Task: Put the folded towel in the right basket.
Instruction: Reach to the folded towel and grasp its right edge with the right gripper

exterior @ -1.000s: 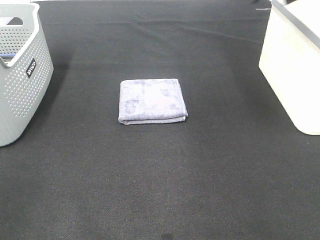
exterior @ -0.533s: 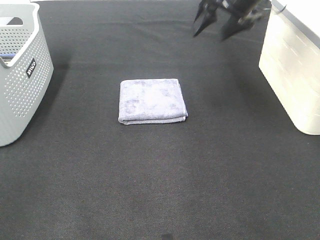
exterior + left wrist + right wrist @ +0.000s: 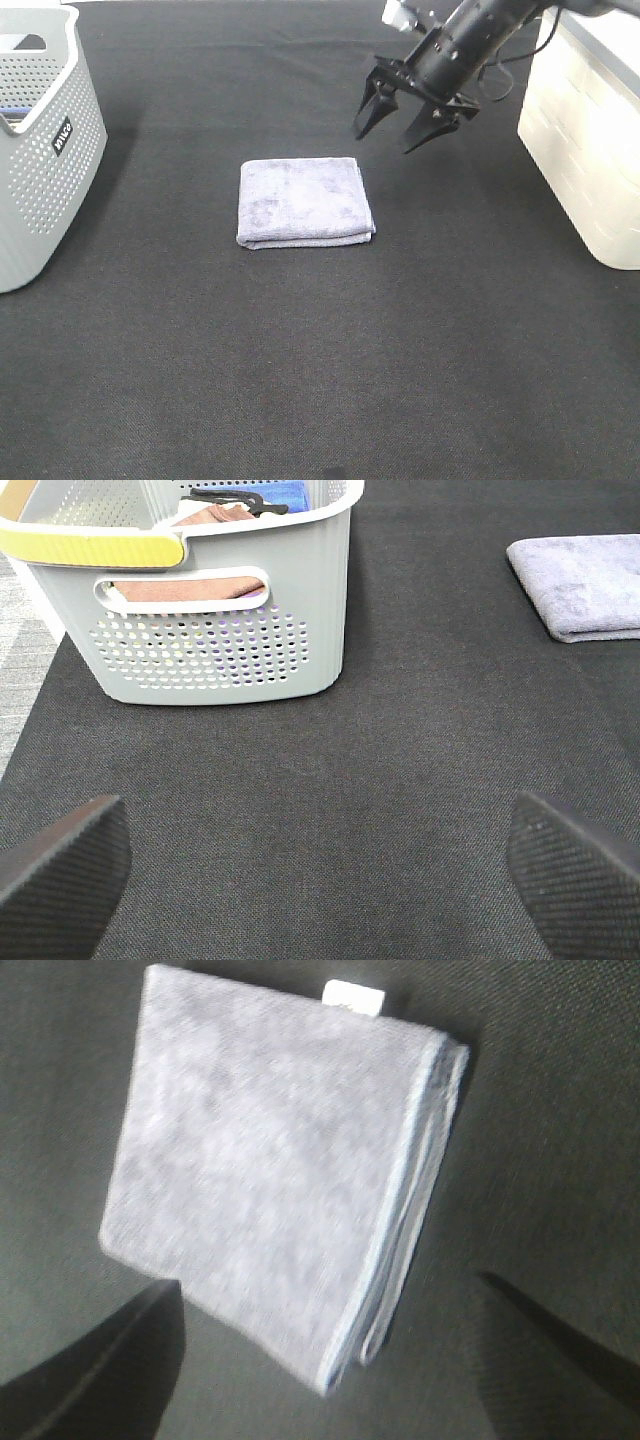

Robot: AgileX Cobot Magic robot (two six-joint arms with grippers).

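My right gripper [image 3: 384,142] hovers wide open and empty near the folded towel [image 3: 304,201], which lies flat on the table [image 3: 300,350]; grasping it and carrying it to the right basket [image 3: 590,150] are not yet done.

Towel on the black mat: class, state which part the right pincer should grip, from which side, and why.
Probably the edge of the towel nearest the open right pincer, approached from above. The towel lies flat, folded into several layers, so pinching the whole stack at that edge should lift it without unfolding.
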